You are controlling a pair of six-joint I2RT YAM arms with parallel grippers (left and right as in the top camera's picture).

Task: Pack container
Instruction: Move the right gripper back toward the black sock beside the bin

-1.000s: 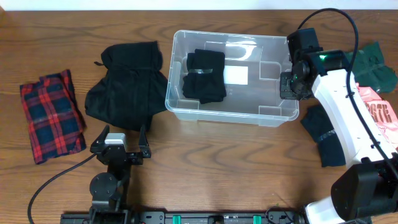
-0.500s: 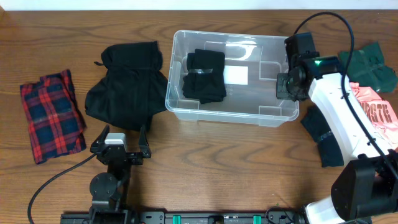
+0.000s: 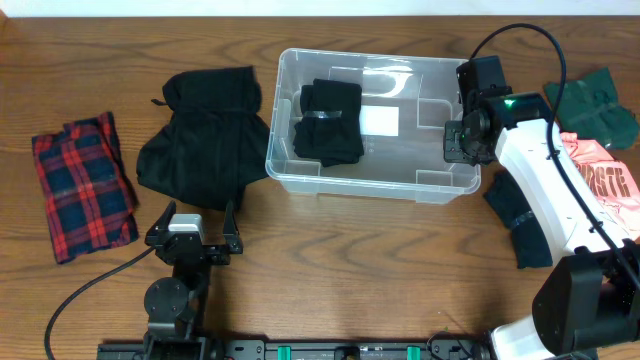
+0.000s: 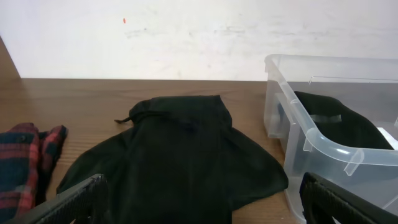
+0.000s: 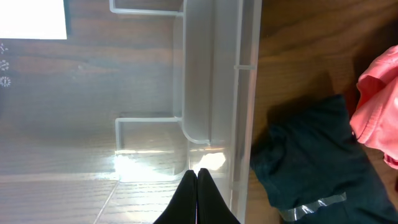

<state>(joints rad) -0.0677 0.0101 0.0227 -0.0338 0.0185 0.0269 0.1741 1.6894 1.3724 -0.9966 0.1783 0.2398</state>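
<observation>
Right gripper (image 3: 458, 141) shifted slightly toward 9 o'clock since a second ago, now over right wall of container (image 3: 372, 184). Fingers pressed together, holding nothing, tips pointing down at rim.

Left gripper (image 3: 194, 226) at container's 7 o'clock, low by near table edge, fingers spread wide, nothing between.

Right arm rises from base at 5 o'clock, wrist bent over rim.

Container mid-table. Folded black garment (image 3: 328, 122) in left part, white label (image 3: 379, 121) on base.

Black hooded garment (image 3: 205, 135) just beside container at 9 o'clock. Plaid shirt (image 3: 82, 185) farther out at 9.
</observation>
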